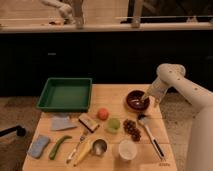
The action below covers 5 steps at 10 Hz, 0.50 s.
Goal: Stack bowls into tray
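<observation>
I'm seeing the tool (145,98) hanging over the maroon bowl's (134,100) right rim; I cannot tell its opening. The green tray (65,94) is sitting well apart.

The robot's white, rounded arm (192,97) enters from the right edge — a thick forearm rising up and leftward to a bulbous elbow joint (167,72) near the table's far right corner. From there the wrist link bends down and to the left, ending in the two-finger gripper (145,98). Its fingers point downward and stand apart — nothing is held between them.
</observation>
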Tool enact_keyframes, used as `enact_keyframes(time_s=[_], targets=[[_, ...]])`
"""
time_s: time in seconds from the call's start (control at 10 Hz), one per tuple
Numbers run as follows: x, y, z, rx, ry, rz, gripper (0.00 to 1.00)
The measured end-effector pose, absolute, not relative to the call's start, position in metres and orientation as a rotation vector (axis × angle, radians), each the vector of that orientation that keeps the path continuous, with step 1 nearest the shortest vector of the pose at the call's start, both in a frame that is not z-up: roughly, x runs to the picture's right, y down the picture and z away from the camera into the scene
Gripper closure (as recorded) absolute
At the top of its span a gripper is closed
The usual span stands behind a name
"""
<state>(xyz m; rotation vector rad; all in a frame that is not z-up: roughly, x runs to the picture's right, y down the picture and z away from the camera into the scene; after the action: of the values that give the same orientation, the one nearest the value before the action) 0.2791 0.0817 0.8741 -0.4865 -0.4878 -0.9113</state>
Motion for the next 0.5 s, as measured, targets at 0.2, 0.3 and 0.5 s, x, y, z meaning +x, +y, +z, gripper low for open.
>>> enact_keyframes(time_s=[0.2, 0.3, 0.5], targets=[[0.2784, 0.0815, 0.8743, -0.486, -0.488, -0.912, 0.20], [0.2783, 0.0814, 0.8743, -0.486, -0.488, -0.912, 0.20], [0.2787, 0.0824, 0.8746, -0.488, -0.489, -0.911, 0.20]])
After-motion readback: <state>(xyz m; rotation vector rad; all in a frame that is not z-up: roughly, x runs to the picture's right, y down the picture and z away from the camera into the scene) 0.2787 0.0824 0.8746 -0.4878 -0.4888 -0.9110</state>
